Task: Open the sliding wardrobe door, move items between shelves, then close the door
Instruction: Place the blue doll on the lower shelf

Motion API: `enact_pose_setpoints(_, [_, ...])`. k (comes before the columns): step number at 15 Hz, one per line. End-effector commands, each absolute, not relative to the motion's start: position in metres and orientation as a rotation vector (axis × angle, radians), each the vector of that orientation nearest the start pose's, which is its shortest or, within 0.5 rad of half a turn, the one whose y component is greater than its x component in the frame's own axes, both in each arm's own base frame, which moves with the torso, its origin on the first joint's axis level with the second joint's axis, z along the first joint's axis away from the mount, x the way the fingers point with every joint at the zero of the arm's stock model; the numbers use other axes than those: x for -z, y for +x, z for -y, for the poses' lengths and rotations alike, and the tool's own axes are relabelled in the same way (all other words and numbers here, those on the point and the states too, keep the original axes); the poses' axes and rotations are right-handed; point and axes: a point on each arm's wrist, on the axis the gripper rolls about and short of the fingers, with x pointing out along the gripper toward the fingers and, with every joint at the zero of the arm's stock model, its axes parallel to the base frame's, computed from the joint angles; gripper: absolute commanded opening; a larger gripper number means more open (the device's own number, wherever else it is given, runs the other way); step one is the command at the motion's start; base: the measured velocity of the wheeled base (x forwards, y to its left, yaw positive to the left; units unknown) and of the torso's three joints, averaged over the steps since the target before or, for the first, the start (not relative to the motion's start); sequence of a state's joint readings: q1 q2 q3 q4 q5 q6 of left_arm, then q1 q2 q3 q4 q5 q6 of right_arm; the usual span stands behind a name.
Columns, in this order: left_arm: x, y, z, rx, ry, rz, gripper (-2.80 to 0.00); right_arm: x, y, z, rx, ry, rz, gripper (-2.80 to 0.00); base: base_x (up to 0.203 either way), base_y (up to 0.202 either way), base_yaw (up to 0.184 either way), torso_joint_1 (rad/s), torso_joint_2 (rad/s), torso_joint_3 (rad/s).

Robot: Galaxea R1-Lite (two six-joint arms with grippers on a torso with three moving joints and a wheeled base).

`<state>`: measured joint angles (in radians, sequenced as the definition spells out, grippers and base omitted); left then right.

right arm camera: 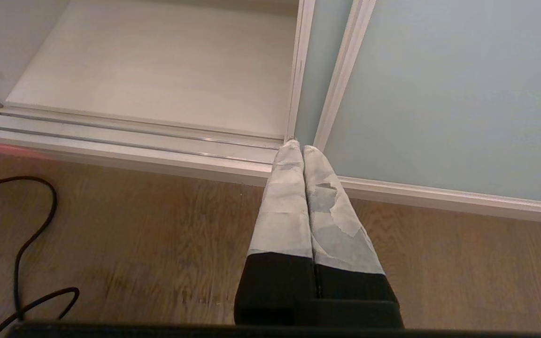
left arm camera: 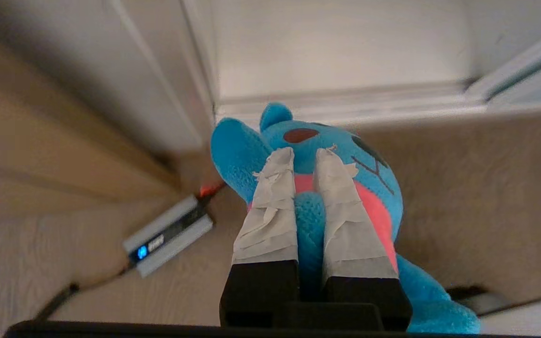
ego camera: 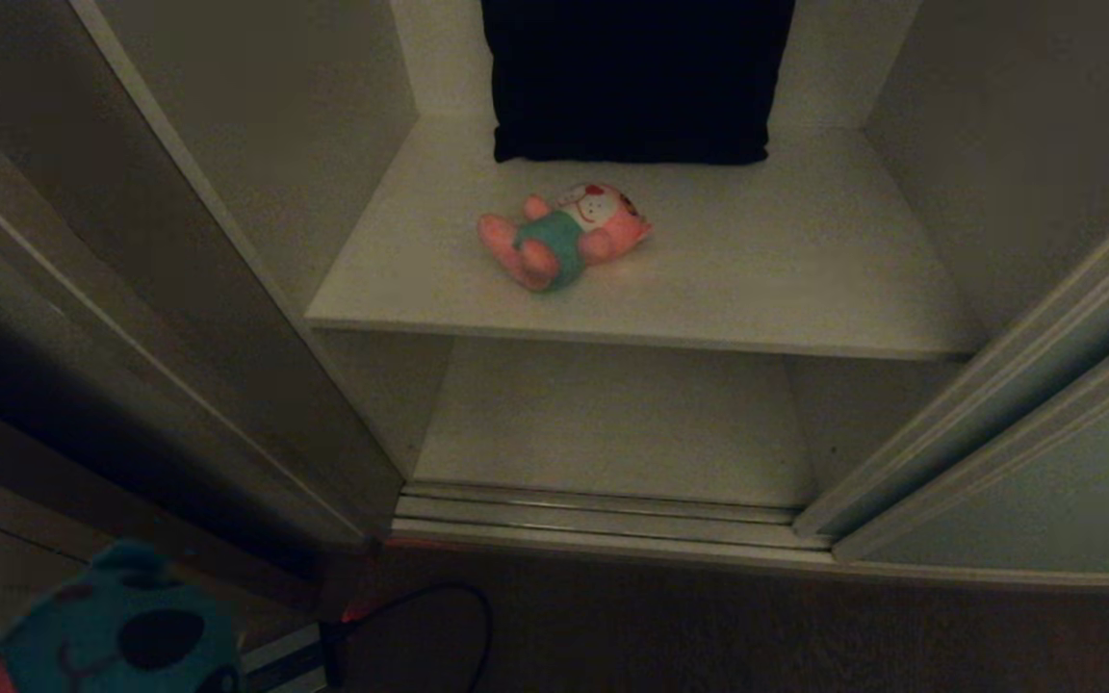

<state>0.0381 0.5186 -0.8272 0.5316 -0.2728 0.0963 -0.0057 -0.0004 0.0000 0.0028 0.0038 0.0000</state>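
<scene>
My left gripper (left arm camera: 306, 157) is shut on the teal-blue plush toy (left arm camera: 374, 188) with the red belly, pinching a blue limb between its taped fingers, low over the floor in front of the wardrobe. That toy (ego camera: 121, 630) shows at the head view's lower left corner. The pink plush toy (ego camera: 564, 236) in a teal outfit lies on the upper shelf (ego camera: 786, 289). The lower shelf (ego camera: 612, 423) beneath it is bare. The grey-green sliding door (ego camera: 1045, 481) stands slid to the right, leaving the wardrobe open. My right gripper (right arm camera: 297, 148) hangs shut and empty by that door (right arm camera: 449, 94).
A black cushion (ego camera: 631, 77) leans at the back of the upper shelf. A pale metal floor track (ego camera: 603, 525) runs along the wardrobe's front. A black cable (ego camera: 439, 616) and a small grey device with a blue light (left arm camera: 167, 234) lie on the wooden floor.
</scene>
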Motion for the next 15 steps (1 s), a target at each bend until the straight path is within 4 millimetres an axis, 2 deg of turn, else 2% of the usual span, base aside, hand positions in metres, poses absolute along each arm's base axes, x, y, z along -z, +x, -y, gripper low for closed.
enact_pose_setpoints(1, [-0.195, -0.038, 0.009, 0.211, 0.071, -0.197, -2.8, -0.074, -0.023, 0.0, 0.002, 0.0, -0.006, -2.8, 0.0, 0.0, 0.0, 0.0, 0.0, 0.0])
enact_pose_setpoints(3, [-0.169, -0.03, 0.008, 0.153, 0.072, -0.209, -2.8, -0.074, -0.023, 0.0, 0.002, -0.001, -0.006, -2.8, 0.0, 0.0, 0.0, 0.0, 0.0, 0.0])
enact_pose_setpoints(8, [-0.138, -0.011, 0.005, 0.093, 0.098, -0.165, -2.8, -0.074, -0.023, 0.0, 0.002, 0.0, -0.006, -2.8, 0.0, 0.0, 0.0, 0.0, 0.0, 0.0])
enact_pose_setpoints(9, [-0.137, -0.01, 0.004, 0.103, 0.115, -0.141, -2.8, -0.074, -0.023, 0.0, 0.002, 0.0, -0.006, -2.8, 0.0, 0.0, 0.0, 0.0, 0.0, 0.0])
enact_pose_setpoints(12, [-0.127, -0.012, 0.003, 0.135, 0.13, -0.122, -2.8, -0.074, -0.023, 0.0, 0.002, 0.0, -0.006, -2.8, 0.0, 0.0, 0.0, 0.0, 0.0, 0.0])
enact_pose_setpoints(15, [-0.102, -0.018, 0.002, 0.119, 0.125, -0.117, -2.8, -0.074, -0.023, 0.0, 0.002, 0.0, -0.005, -2.8, 0.0, 0.0, 0.0, 0.0, 0.0, 0.0])
